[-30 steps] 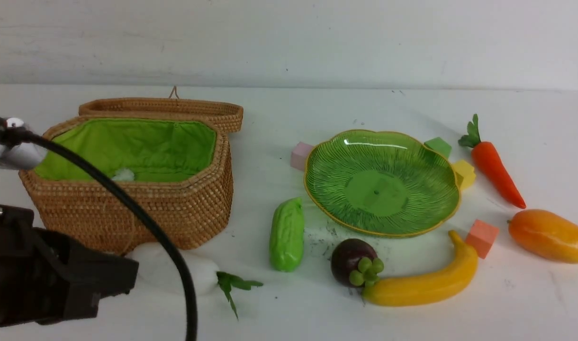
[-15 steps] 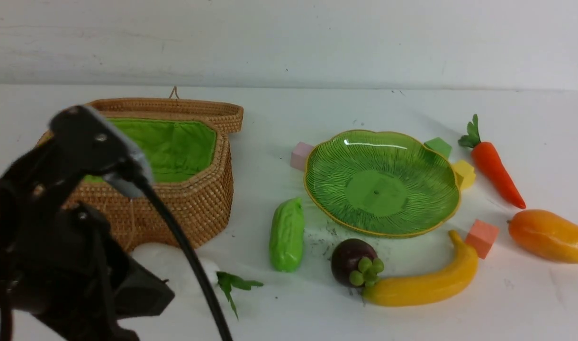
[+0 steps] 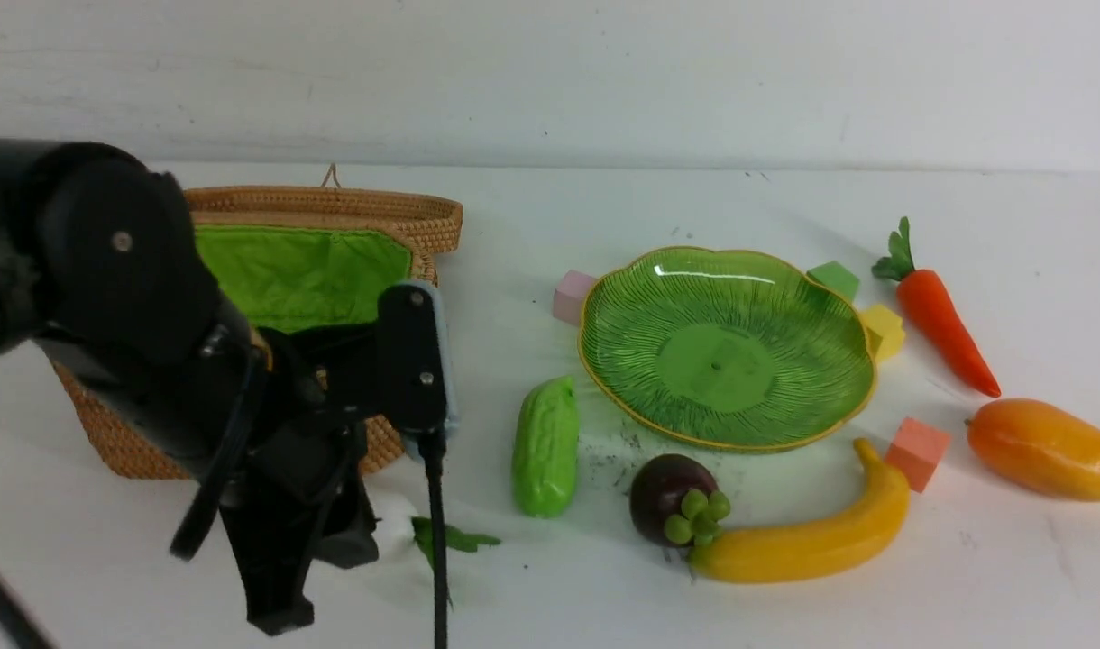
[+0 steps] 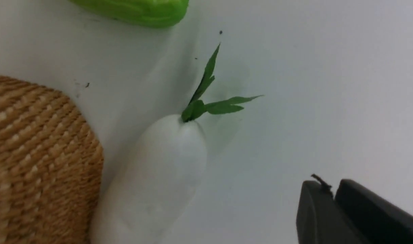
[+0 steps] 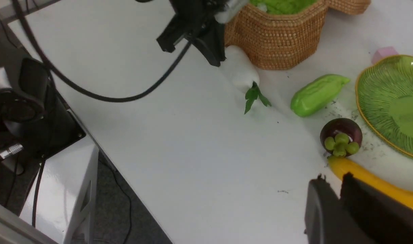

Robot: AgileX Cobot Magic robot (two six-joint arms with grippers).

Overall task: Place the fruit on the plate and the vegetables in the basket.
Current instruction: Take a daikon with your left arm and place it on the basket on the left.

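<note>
My left gripper [image 3: 279,617] is slightly open and empty. It hangs in front of the wicker basket [image 3: 117,442], just beside the white radish [image 4: 162,169]; its arm hides most of the radish in the front view. The radish lies against the basket's front wall. The light-green cucumber [image 3: 546,446], purple mangosteen [image 3: 672,500] and yellow banana [image 3: 811,541] lie in front of the empty green plate [image 3: 721,361]. The carrot [image 3: 942,315] and mango [image 3: 1046,448] lie at the right. My right gripper [image 5: 331,178] is slightly open and empty, high above the table.
The basket's lid [image 3: 334,203] leans behind the open basket. Small cubes ring the plate: pink [image 3: 572,296], green [image 3: 834,278], yellow [image 3: 882,329], salmon [image 3: 917,451]. The table's near-left edge [image 5: 91,135] drops to equipment and cables.
My left arm has swung right from the lower left corner, across the basket's front, and now covers the radish in the front view. The objects have not moved.
</note>
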